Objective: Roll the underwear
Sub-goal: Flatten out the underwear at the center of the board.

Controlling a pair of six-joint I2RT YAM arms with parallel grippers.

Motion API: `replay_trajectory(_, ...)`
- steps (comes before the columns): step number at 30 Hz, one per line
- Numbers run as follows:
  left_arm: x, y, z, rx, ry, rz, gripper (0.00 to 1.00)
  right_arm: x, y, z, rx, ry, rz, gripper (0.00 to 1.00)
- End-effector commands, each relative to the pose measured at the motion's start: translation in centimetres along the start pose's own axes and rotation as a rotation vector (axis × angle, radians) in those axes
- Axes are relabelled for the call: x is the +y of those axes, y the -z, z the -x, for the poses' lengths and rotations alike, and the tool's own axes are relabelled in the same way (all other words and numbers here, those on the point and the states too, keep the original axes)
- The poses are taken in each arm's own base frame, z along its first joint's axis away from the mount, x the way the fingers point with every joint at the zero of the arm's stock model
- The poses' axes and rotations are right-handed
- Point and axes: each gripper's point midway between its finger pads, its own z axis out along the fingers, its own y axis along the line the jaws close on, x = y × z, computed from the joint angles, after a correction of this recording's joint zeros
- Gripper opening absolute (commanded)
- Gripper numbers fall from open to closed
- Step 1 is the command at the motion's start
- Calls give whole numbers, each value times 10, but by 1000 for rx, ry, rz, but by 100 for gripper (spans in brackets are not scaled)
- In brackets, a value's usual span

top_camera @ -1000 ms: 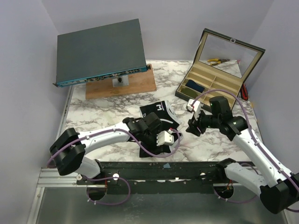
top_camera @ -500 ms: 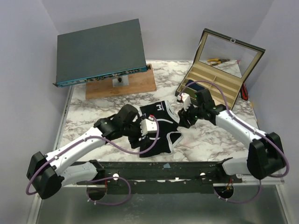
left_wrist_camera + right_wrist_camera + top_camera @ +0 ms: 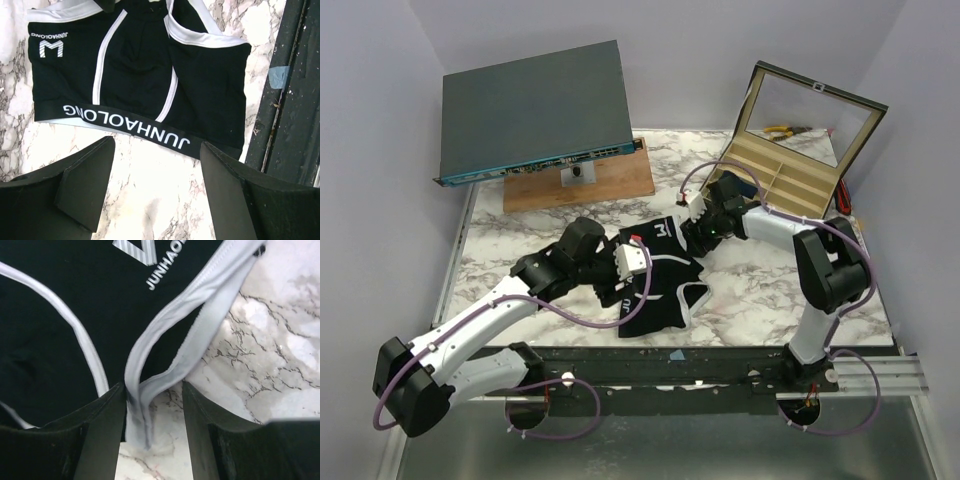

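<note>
The black underwear [image 3: 660, 280] with white trim lies spread on the marble table [image 3: 760, 290], near the front middle. In the left wrist view the underwear [image 3: 135, 75] shows its lettered waistband closest to my fingers. My left gripper [image 3: 623, 278] is open and empty at the garment's left edge; its midpoint [image 3: 155, 190] is over bare marble just short of the waistband. My right gripper [image 3: 688, 235] is at the far right corner. It is open [image 3: 152, 435], with a fold of white leg trim [image 3: 150, 390] lying between the fingers, against the left finger [image 3: 102, 435].
A grey network switch [image 3: 535, 110] stands on a wooden board [image 3: 580, 185] at the back left. An open compartment box [image 3: 780, 170] with a mirrored lid stands at the back right, just behind the right arm. A dark rail [image 3: 700, 365] runs along the front edge, close to the garment.
The left gripper has drawn back left off the underwear to its left edge. The right gripper has swung in toward the back left and reached the garment's far right corner.
</note>
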Motion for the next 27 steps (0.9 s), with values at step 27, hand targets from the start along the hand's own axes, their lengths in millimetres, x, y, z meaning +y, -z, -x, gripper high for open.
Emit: replay_trajectory(27, 34, -23, -18, 49, -39, 121, 94, 13, 73, 18, 16, 193, -138, 70)
